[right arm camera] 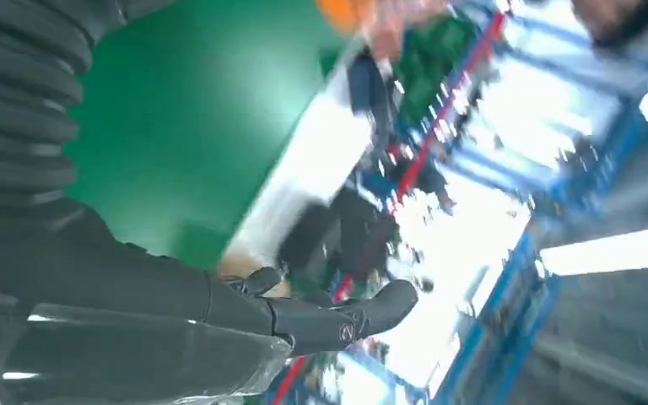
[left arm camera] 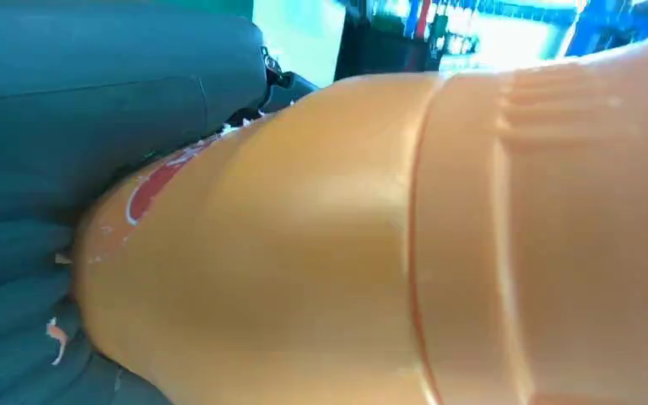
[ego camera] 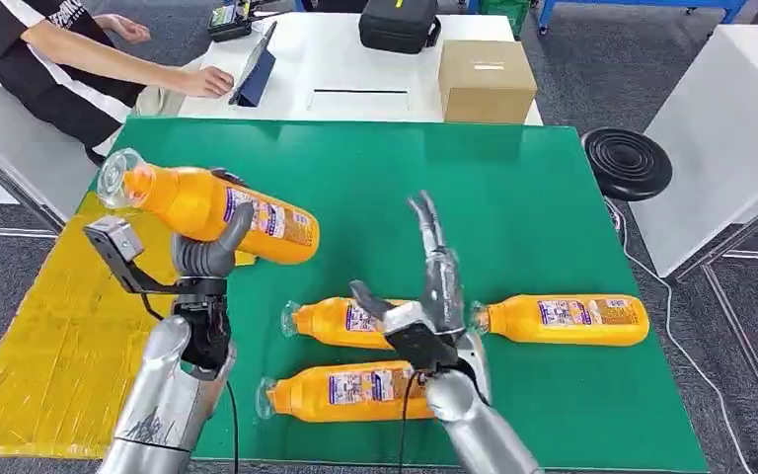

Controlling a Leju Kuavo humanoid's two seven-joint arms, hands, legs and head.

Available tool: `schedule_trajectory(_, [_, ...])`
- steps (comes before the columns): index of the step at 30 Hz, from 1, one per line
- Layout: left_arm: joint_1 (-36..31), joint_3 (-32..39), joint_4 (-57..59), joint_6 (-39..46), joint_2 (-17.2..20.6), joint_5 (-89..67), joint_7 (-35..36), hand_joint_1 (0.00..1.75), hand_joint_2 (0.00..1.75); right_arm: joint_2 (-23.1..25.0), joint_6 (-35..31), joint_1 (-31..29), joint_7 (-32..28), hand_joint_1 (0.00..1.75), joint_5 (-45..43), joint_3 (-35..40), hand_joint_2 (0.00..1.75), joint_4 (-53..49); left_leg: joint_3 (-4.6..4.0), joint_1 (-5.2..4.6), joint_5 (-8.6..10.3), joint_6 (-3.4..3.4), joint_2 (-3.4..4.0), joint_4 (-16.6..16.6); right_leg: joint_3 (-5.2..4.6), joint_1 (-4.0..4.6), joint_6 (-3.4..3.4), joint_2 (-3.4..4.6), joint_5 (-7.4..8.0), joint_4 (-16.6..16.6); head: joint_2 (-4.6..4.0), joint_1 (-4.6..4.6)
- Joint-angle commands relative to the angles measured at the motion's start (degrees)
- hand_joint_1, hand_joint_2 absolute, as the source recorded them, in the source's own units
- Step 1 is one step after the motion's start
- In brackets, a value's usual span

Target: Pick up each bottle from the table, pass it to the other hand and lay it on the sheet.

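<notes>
L hand (ego camera: 207, 252): grips an orange bottle (ego camera: 212, 212) round its body, lifted off the worktop, over the left edge of the green mat; clear cap end (ego camera: 118, 178) points out past the mat's left edge, base toward the mat centre, bottle tilted.
L wrist cam: same orange bottle (left arm camera: 371, 245) pressed against the grey hand cover (left arm camera: 42, 152).
R hand (ego camera: 434, 286): released, fingers straight and apart, raised above the mat near its front middle, holds nothing; fingers (right arm camera: 321, 321) stretched out in wrist cam too.
Bottles on green mat (ego camera: 513, 188): three lying flat near the front edge – one (ego camera: 341, 321) partly behind R hand, one (ego camera: 565, 320) just right of it, one (ego camera: 341, 390) nearest the front edge.
Yellow sheet (ego camera: 49, 336): on the worktop, on top of the mat's left part.
Back: person's hand (ego camera: 207, 81) on white table by a tablet (ego camera: 255, 71); cardboard box (ego camera: 487, 81); black bag (ego camera: 399, 24).
</notes>
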Motion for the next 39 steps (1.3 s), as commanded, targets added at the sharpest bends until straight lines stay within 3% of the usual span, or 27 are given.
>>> schedule_trajectory(1, [0.0, 0.7, 0.6, 6.8, 2.5, -7.6, -3.2, 1.75, 1.75, -5.3, -2.4, 8.4, -0.4, 0.00, 2.2, -5.8, 1.75, -19.9, 0.11, 0.07, 0.03, -0.28, -0.05, 0.0, 0.15, 0.06, -0.12, -0.08, 0.03, -0.1, 0.00, 0.00])
schedule_trajectory(4, [1.5, 0.4, 1.0, 18.8, 3.8, -24.1, -7.7, 1.75, 1.75, -6.1, -3.3, 13.4, -1.4, 0.00, 4.6, -9.7, 1.75, -28.6, 0.10, 0.03, 0.04, -0.20, -0.19, -0.1, 0.12, 0.02, -0.10, -0.21, -0.02, -0.1, 0.00, 0.02])
schedule_trajectory(7, [2.0, -0.1, 3.5, 20.0, 5.0, -31.8, -8.5, 1.75, 1.75, -7.9, -5.2, 15.1, -2.3, 0.00, 4.8, -13.0, 1.75, -31.1, 0.28, -0.02, 0.02, -0.28, -0.25, -0.1, 0.14, 0.00, -0.13, -0.22, -0.03, -0.1, 0.00, 0.00])
schedule_trajectory(15, [-0.3, 1.9, 8.8, 33.1, 7.7, -47.2, -12.0, 1.75, 1.75, -10.4, -9.9, 17.4, -5.4, 0.00, 1.9, -17.6, 1.75, -32.7, 0.19, -0.06, 0.02, -0.22, -0.10, -0.1, -0.08, 0.01, -0.10, -0.09, 0.03, -0.1, 0.00, 0.00])
schedule_trajectory(20, [-1.7, 16.5, 9.8, 33.5, 3.4, -73.4, -13.4, 1.75, 1.75, -10.2, -9.9, 17.9, -5.4, 0.00, 1.5, -19.8, 1.75, -33.5, 0.23, -0.01, 0.00, -0.29, -0.01, -0.1, -0.07, 0.06, -0.14, -0.02, 0.05, -0.1, 0.00, 0.00])
schedule_trajectory(24, [-2.5, 19.4, 10.5, 33.5, 2.8, -76.8, -13.9, 1.75, 1.75, -10.2, -9.9, 18.2, -5.5, 0.00, 1.3, -20.0, 1.75, -33.1, 0.26, -0.01, 0.00, -0.29, -0.02, -0.1, -0.03, 0.05, -0.13, -0.03, 0.03, -0.1, 0.00, -0.02])
schedule_trajectory(28, [-3.6, 28.4, 8.9, 33.5, 1.3, -92.9, -10.3, 1.75, 1.75, -9.3, -9.9, 17.8, -6.3, 0.00, 0.2, -19.3, 1.75, -31.5, 0.20, -0.02, 0.00, -0.22, 0.05, 0.0, -0.12, 0.05, -0.10, 0.00, 0.04, -0.1, 0.00, 0.00])
schedule_trajectory(32, [-3.8, 27.5, 9.9, 33.5, 3.0, -102.1, -0.7, 1.75, 1.75, -8.4, -9.9, 17.1, -5.5, 0.00, 1.4, -19.3, 1.75, -30.3, 0.32, 0.04, -0.01, -0.36, 0.12, -0.1, 0.01, 0.10, -0.16, 0.07, 0.08, -0.2, 0.00, 0.00])
schedule_trajectory(39, [-3.8, 27.5, 9.9, 33.5, 3.0, -102.1, -0.7, 1.75, 1.75, -8.4, -9.9, 17.1, -5.5, 0.00, 1.4, -19.3, 1.75, -30.3, 0.37, 0.04, 0.02, -0.42, 0.00, -0.1, 0.09, 0.10, -0.19, -0.04, 0.08, -0.2, 0.00, 0.00])
